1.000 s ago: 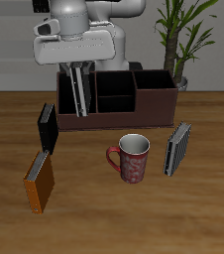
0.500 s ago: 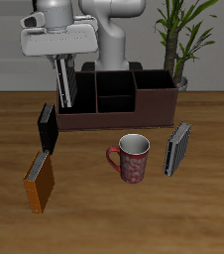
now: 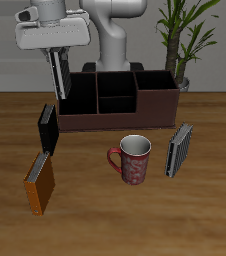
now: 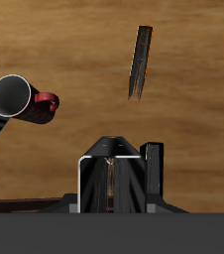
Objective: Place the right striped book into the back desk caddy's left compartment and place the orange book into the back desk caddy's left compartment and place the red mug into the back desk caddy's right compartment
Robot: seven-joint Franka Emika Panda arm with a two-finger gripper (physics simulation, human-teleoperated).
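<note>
While my gripper [image 3: 58, 72] grips a striped book [image 3: 59, 75] closed, I hang above the back desk caddy [image 3: 120, 100].

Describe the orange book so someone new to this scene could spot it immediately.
Start at the long maroon back desk caddy and come toward the table's front edge, past the plain black book standing just before it. The orange book stands next, nearest that edge: orange-brown with darker edges, the only warm-coloured book.
</note>
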